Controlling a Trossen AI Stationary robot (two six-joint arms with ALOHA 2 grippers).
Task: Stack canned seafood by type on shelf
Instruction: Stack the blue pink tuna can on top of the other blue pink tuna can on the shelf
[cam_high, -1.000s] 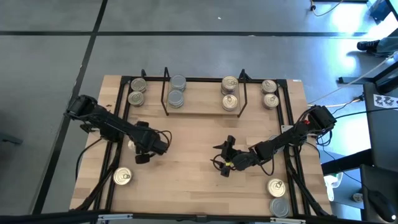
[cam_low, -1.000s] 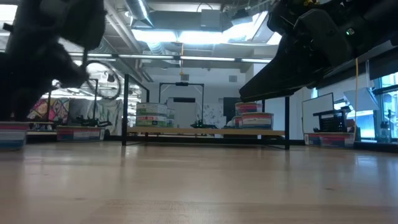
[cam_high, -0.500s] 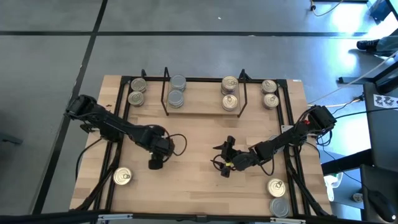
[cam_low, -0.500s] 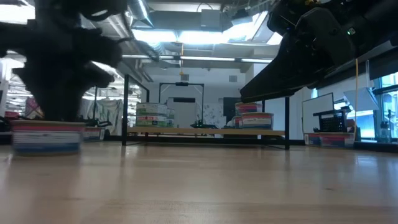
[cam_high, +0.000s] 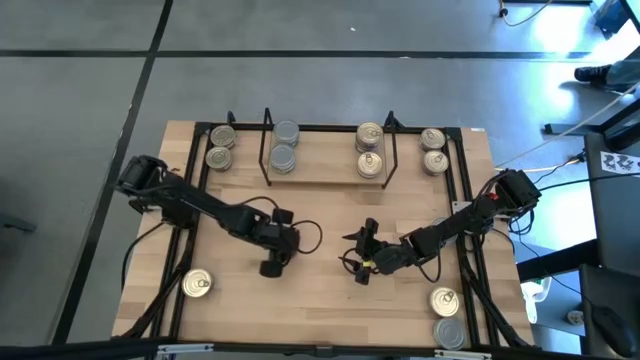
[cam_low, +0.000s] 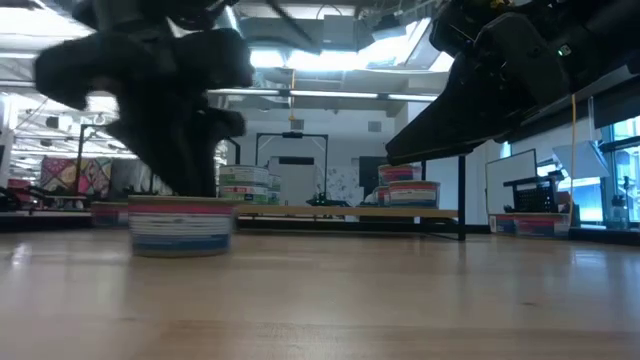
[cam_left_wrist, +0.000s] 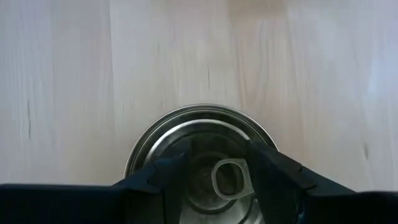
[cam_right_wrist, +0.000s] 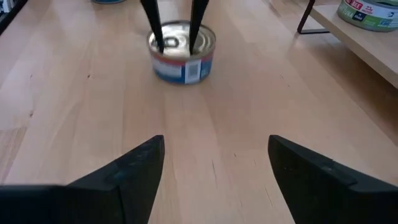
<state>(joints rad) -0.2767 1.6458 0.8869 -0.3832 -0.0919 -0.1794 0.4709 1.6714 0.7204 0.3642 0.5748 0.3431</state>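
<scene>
Left gripper (cam_high: 272, 266): lower centre of the high view, straight above a pull-ring tin (cam_left_wrist: 202, 158); its fingers (cam_left_wrist: 171, 169) reach down onto the lid's inner rim, spread inside it. They hold the tin.
Tin's place: on the bare tabletop (cam_high: 320, 300), left of centre in the low view (cam_low: 181, 223), bottom resting flat on the wood or nearly so.
Right gripper (cam_high: 362, 262): centre-right of the high view, above the table, fingers (cam_right_wrist: 140, 163) apart and empty, facing the same tin (cam_right_wrist: 182, 51) from well off.
Key relation: the shelf (cam_high: 325, 172) lies toward the top of the high view from the held tin; gold-lidded tins (cam_high: 369, 133) stand on its right part, silver-topped ones (cam_high: 285, 132) on its left. I judge the gold stack the target, up and to the right.
Nearer arm: the left, already on the tin.
Loose tins: more wait at upper left (cam_high: 220, 146), upper right (cam_high: 433, 150), lower left (cam_high: 196, 284) and lower right (cam_high: 446, 300).
Hard to see: the tin is covered by the gripper from above; the wrist view cuts off its near edge.
</scene>
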